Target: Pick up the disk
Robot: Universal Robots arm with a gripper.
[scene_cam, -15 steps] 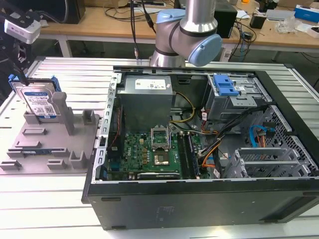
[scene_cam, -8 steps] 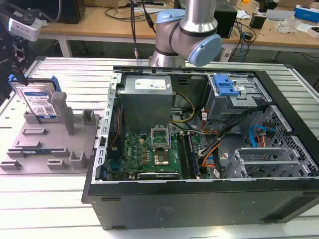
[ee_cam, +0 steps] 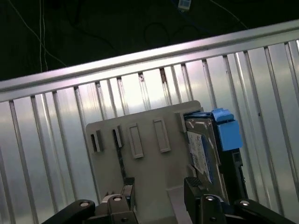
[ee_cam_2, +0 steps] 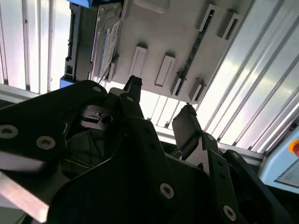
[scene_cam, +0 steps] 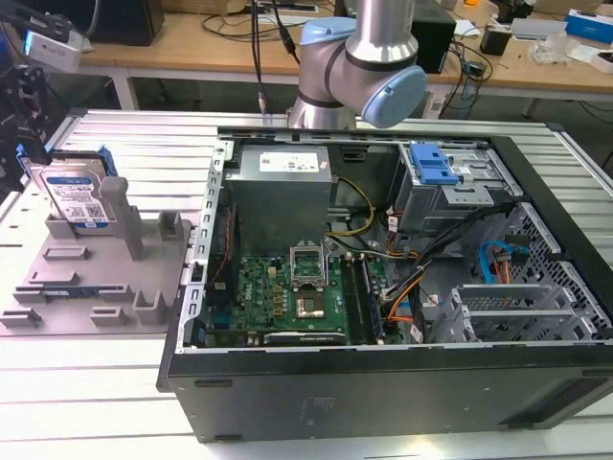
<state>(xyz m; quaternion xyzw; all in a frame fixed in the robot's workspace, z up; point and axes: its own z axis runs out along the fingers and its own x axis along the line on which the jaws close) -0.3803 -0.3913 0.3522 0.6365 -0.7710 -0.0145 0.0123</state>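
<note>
In the exterior view I saw the disk [scene_cam: 72, 196] standing on edge in a slot of the grey holder tray [scene_cam: 96, 287], toward the upper left of the frame, label facing the camera and a blue rail along its upper side. It sat seated in the slot, so by my reading the pickup had not been made. The tray lay on the ribbed metal desk [scene_cam: 105, 393], and the open computer case [scene_cam: 383, 287] stood just beside the tray on the exterior view's right, its wall close to the tray's edge. A grey post [scene_cam: 124, 216] rose just beside the disk, which left little room on that side. The arm [scene_cam: 369, 57] stood behind the case. In the second wrist view the gripper [ee_cam_2: 160, 98] hung above the tray [ee_cam_2: 159, 28] with its jaws apart and nothing between them, and the disk [ee_cam_2: 105, 42] lay off to one side of the gap. In the first wrist view the gripper [ee_cam: 160, 184] was likewise apart and empty. The disk [ee_cam: 203, 149] sat at the tray's [ee_cam: 140, 154] corner, in line with one fingertip [ee_cam: 192, 183] rather than between the two. Bare desk slats [ee_cam: 46, 140] lay open beyond the tray. I judged that lining up, closing and lifting were all left to do.
</note>
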